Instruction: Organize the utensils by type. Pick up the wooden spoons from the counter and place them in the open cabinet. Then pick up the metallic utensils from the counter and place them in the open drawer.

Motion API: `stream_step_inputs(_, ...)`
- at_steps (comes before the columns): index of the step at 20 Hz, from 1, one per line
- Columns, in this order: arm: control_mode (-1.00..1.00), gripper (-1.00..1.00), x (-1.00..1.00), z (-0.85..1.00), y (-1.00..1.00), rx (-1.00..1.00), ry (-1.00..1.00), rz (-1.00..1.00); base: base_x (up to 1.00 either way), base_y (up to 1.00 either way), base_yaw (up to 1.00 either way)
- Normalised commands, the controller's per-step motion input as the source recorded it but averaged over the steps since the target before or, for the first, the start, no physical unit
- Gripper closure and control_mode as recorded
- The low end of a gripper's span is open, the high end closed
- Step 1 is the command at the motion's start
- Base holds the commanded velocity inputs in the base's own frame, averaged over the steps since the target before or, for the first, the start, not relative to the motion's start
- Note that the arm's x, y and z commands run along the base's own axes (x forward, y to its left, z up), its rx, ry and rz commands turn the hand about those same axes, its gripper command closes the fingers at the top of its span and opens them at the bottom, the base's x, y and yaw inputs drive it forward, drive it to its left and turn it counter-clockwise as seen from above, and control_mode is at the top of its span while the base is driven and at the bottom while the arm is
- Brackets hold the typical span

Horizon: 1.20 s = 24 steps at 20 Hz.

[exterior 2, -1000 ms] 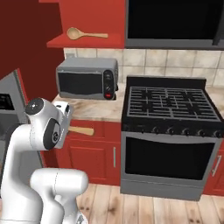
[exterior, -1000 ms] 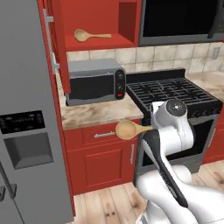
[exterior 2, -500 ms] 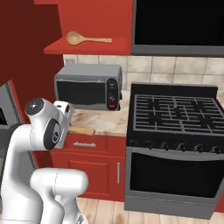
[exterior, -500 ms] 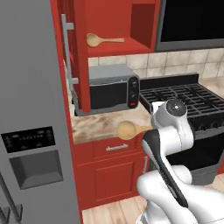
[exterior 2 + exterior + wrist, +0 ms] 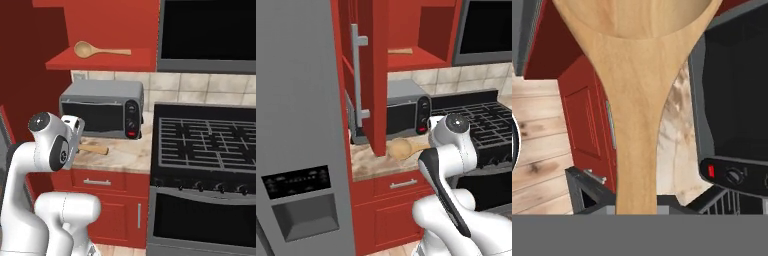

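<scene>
Nearest you: wooden spoon (image 5: 637,100) runs straight out from the hand, fingers pinching its handle, bowl (image 5: 399,148) over the counter (image 5: 125,155) before the microwave (image 5: 102,109). Beyond, a second spoon (image 5: 100,50) lies on the open cabinet's shelf (image 5: 100,62).

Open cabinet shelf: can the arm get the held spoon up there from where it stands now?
Probably yes. The gripper holds a wooden spoon low over the counter, in front of the microwave. The shelf above is open-fronted, with another spoon on it. The swung-out cabinet door stands to one side.
</scene>
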Motion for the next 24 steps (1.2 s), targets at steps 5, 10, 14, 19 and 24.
stream_step_inputs(5, 1.0, 1.0, 0.0, 0.0, 0.0, 0.0, 0.0, 0.0, 0.54, 0.3, 0.0)
stream_step_inputs(10, 1.0, 1.0, 0.0, 0.0, 0.0, 0.0, 0.0, 0.0, 0.53, 0.26, 0.0)
stream_step_inputs(14, 1.0, 1.0, 0.0, 0.0, 0.0, 0.0, 0.0, 0.0, 0.32, 0.18, 0.0)
stream_step_inputs(19, 1.0, 1.0, 0.0, 0.0, 0.0, 0.0, 0.0, 0.0, 0.0, 0.01, 0.0)
stream_step_inputs(24, 1.0, 1.0, 0.0, 0.0, 0.0, 0.0, 0.0, 0.0, 0.0, 0.0, 0.0)
